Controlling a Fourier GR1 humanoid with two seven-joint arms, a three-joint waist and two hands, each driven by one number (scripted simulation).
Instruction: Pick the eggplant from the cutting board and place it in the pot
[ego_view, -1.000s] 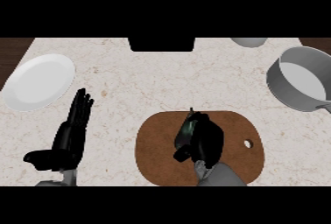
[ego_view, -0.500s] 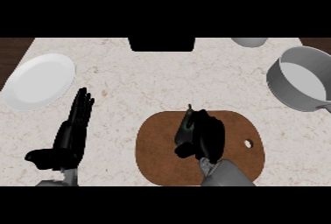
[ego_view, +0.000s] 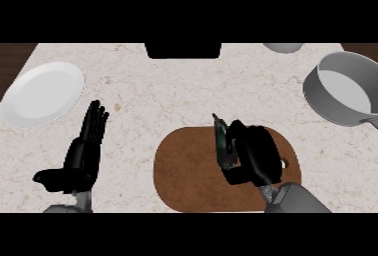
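1 eggplant (ego_view: 223, 142) above the cutting board (ego_view: 181, 175) by the table's front edge, right hand (ego_view: 255, 155) fingers curled round it. Looks light, stiff, glossy-skinned, so likely slippery: grip the thick middle. Pot (ego_view: 319, 97) waits at the far right corner.

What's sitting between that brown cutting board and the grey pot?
Nothing. In the head view, only bare speckled counter separates the cutting board from the pot.

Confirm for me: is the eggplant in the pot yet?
No, the eggplant is held in the curled fingers of the right hand over the cutting board, apart from the pot.
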